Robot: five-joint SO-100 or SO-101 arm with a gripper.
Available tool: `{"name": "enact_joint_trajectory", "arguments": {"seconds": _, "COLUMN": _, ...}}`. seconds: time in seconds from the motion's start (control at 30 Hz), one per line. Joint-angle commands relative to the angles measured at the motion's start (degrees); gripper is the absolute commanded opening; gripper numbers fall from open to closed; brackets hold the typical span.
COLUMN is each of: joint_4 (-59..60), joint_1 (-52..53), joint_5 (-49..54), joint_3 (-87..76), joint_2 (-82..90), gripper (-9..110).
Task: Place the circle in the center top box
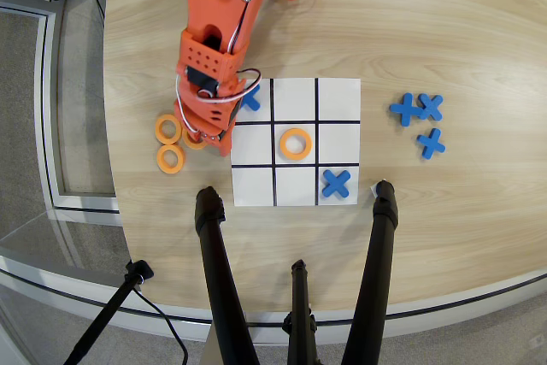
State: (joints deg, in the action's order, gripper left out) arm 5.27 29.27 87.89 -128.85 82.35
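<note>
**Inspector:** Report the surroundings, taken from the gripper (pixel 214 138).

**Assistant:** In the overhead view the orange arm (pixel 214 14) reaches down from the top edge of the wooden table (pixel 444 32). The gripper sits at the left border of the white grid sheet (pixel 342 90), beside the middle-left cell. Just to its left lie two orange rings (pixel 167 129) (pixel 170 159) on bare wood. A third orange piece (pixel 195 140) shows directly against the gripper, partly hidden by it.

**Inspector:** Is that piece held?

**Assistant:** Cannot tell. The wrist body covers the jaws from above, so neither their spread nor any grip can be confirmed.

**Inspector:** Cells and contents?

**Assistant:** To the gripper's right, the centre cell holds one circle (pixel 295 143), lying flat inside its lines. A blue X (pixel 250 98) occupies the corner cell just above the gripper, partly under the arm. Another blue X (pixel 337 183) lies in the lower-right corner cell, well apart from the gripper. The center top box (pixel 295 185), in the bottom row as this view shows it, lower right of the gripper, is blank.

**Inspector:** Other items?

**Assistant:** Three blue X pieces (pixel 416 108) lie off the sheet, far to the right. Black tripod legs (pixel 218 271) cross the table's lower edge, below the gripper.
</note>
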Motion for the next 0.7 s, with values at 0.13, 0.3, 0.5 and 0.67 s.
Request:
{"name": "enact_joint_trajectory", "arguments": {"seconds": 0.13, "joint_4": -2.64, "joint_1": -4.04, "joint_5": -3.25, "joint_3": -1.93, "joint_2": 1.76, "gripper": 22}}
{"name": "enact_joint_trajectory", "arguments": {"seconds": 0.3, "joint_4": 0.7, "joint_1": -6.68, "joint_5": -7.29, "joint_3": 2.72, "joint_2": 2.02, "gripper": 22}}
{"name": "enact_joint_trajectory", "arguments": {"seconds": 0.5, "joint_4": 8.09, "joint_1": -5.45, "joint_5": -8.61, "joint_3": 11.95, "joint_2": -0.79, "gripper": 22}}
{"name": "enact_joint_trajectory", "arguments": {"seconds": 0.67, "joint_4": 10.9, "joint_1": -3.08, "joint_5": -8.26, "joint_3": 18.02, "joint_2": -5.1, "gripper": 22}}
